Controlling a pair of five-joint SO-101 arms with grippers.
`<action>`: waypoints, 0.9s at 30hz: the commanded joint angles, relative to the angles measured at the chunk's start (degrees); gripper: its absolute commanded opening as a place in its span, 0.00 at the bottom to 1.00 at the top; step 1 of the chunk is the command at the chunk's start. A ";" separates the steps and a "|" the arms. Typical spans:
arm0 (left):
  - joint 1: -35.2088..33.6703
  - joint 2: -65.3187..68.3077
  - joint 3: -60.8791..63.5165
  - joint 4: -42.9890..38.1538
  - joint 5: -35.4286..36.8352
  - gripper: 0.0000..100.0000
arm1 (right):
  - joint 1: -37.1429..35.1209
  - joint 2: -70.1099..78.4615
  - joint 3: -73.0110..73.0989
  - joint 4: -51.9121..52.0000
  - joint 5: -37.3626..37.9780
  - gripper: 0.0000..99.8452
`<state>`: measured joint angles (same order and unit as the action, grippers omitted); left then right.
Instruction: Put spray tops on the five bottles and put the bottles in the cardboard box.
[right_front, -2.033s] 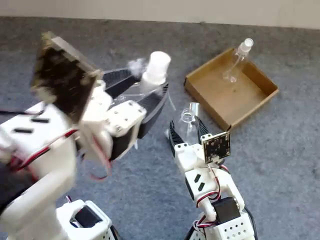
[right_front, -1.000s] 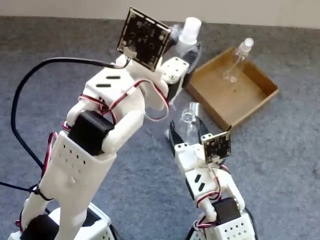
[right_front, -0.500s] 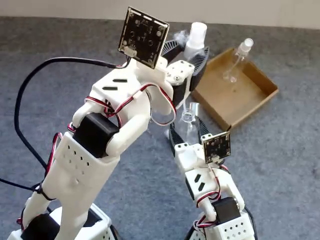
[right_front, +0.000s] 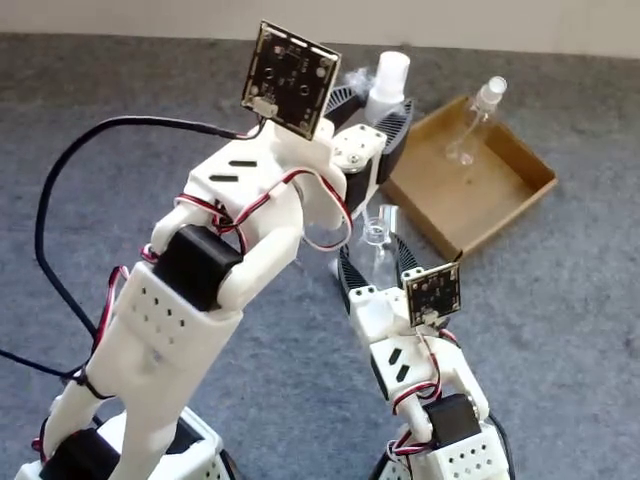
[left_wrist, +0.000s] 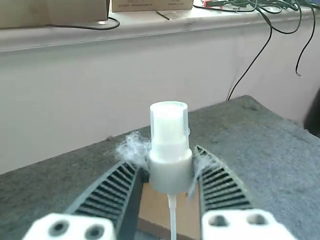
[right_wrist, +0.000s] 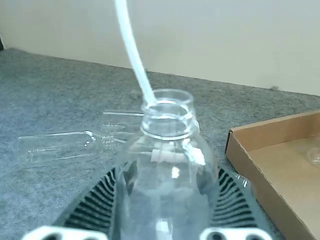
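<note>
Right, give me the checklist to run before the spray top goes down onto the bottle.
1. Top held: the left gripper is shut on the spray top: ok.
2. Bottle held: the right gripper is shut on the bottle, which stands upright: ok.
3. Opening: the neck is open with nothing on it: ok.
4. Line-up: the dip tube meets the neck's rim; tip inside or beside it: cannot tell.
5. Room: the cardboard box has bare floor beside the capped bottle in it: ok.
6. Path: the spare bottle lies on the carpet, apart from both grippers: ok.
</note>
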<state>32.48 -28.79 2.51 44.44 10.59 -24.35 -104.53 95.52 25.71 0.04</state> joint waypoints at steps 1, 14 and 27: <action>1.19 -1.10 3.03 -5.27 0.00 0.00 | 0.66 -0.40 9.01 -1.27 -0.44 0.09; 1.19 -1.10 6.11 -6.33 0.00 0.00 | 0.66 -0.40 9.01 -1.27 -0.44 0.09; 1.19 -1.19 -7.25 -6.07 -0.09 0.00 | 0.66 -0.40 9.01 -1.27 -0.44 0.09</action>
<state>33.01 -28.62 1.01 39.34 10.59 -24.35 -104.53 95.52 25.63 0.04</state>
